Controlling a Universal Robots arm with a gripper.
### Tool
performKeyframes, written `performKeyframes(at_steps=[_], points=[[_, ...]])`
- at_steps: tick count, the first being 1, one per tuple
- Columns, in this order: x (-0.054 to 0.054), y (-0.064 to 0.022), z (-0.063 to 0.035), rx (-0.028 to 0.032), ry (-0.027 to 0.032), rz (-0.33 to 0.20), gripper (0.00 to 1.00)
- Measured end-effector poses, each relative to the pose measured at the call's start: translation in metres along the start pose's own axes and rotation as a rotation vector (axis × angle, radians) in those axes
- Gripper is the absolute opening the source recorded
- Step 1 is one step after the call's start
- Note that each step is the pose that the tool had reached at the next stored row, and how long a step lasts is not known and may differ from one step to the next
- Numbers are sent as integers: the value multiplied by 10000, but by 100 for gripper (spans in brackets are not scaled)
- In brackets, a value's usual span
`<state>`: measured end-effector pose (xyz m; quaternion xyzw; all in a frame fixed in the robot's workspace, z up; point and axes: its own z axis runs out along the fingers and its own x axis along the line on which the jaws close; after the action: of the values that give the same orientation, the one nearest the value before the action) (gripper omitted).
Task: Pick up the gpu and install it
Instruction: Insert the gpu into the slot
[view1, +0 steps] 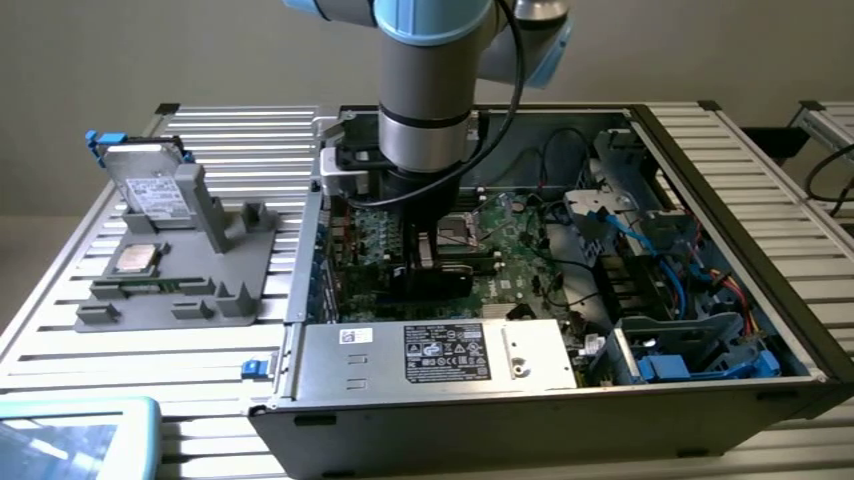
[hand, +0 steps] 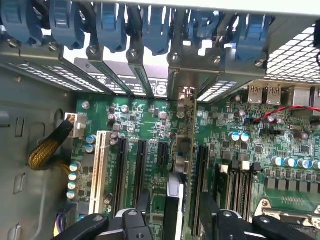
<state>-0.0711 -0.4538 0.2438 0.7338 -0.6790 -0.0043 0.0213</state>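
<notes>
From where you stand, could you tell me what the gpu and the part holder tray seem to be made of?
The gpu, standing edge-on in the motherboard: apparently green circuit board with a bright, probably metal bracket, judging by its glint. The part holder tray: matte grey, probably plastic, given its blocky, uniform, non-shiny look.

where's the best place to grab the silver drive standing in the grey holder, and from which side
Probably its upper end, from above: the drive stands on end in the grey holder, so its lower part is hemmed in. Close the pincer across its flat faces, staying off the blue tab.
</notes>
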Motion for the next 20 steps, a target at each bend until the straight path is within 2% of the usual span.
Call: performKeyframes(at_steps=[6,10,13,16,18,19,20], points=[[6,10,-254,9,8,1,52],[8,14,-360,36,16,2,52],[10,16,-408,80,21,5,52],[9,16,-410,84,19,6,50],[9,16,-411,84,19,7,37],[10,16,-411,83,20,6,37],[9,16,-411,84,20,6,31]])
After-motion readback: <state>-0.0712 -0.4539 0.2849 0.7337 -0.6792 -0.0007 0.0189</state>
